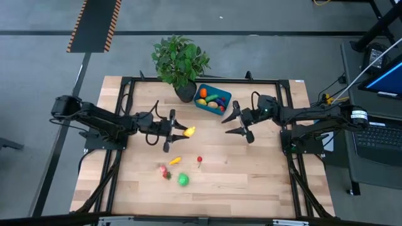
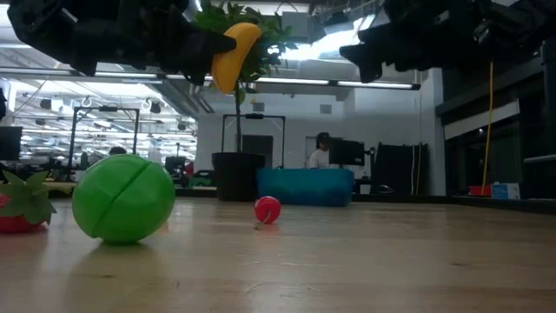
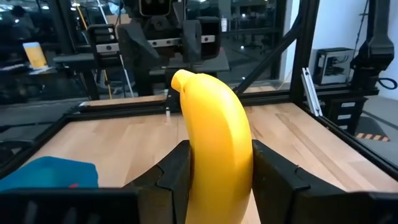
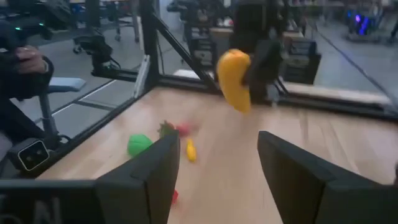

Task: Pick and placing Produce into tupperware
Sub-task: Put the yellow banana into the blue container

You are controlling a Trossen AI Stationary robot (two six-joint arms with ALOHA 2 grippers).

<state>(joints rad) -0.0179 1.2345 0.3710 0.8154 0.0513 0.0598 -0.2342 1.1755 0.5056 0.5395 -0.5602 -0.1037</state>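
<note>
Banana (image 1: 189, 131), one, yellow and curved, was clamped between the left gripper's (image 1: 175, 130) fingers, raised above mid-table. Right gripper (image 1: 237, 122) hovered with fingers apart and empty near the teal tupperware (image 1: 212, 100), which held several pieces. Loose on the table: one green ball (image 1: 183, 179), one red cherry (image 1: 200, 159), one strawberry (image 1: 164, 171), one orange piece (image 1: 175, 161).

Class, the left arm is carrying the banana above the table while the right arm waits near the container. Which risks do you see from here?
1. The left gripper pinches the banana around its middle, both ends sticking out; it might twist or slip loose.
2. The tupperware already holds several pieces, so the long banana may rest on them or overhang the rim.
3. The right gripper, fingers open, hovers beside the tupperware and could obstruct the left arm's approach.
</note>
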